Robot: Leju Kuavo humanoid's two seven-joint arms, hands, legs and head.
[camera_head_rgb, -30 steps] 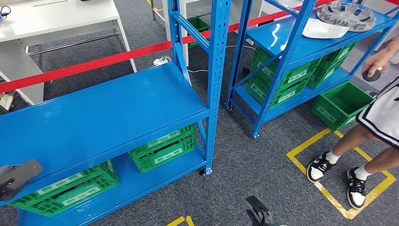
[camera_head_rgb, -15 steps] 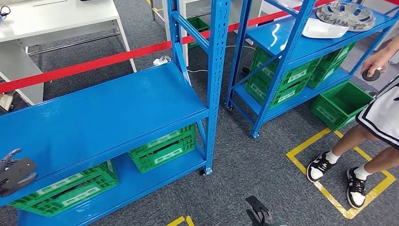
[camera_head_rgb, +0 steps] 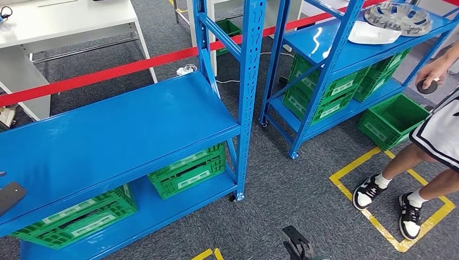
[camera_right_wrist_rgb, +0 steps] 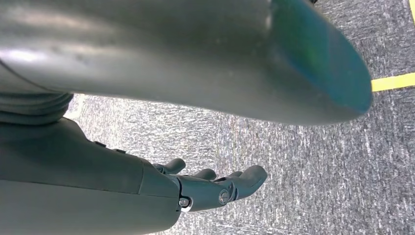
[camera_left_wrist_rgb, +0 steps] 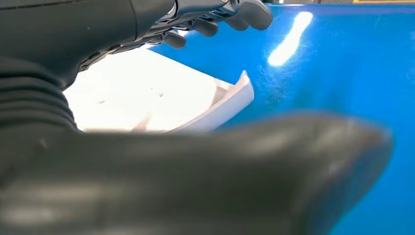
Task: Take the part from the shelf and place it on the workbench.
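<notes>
The left hand point(camera_left_wrist_rgb: 215, 19) hovers unclenched over a white part point(camera_left_wrist_rgb: 161, 98) lying on the blue shelf point(camera_left_wrist_rgb: 342, 73); it should lower squarely and grip the part's raised edge firmly.

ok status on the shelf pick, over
Left hand over white part on blue shelf, grip unclear. Right hand empty, hanging over carpet. Person standing right, near far rack.

crate labels point(camera_head_rgb: 187, 176) white, text unreadable
</notes>
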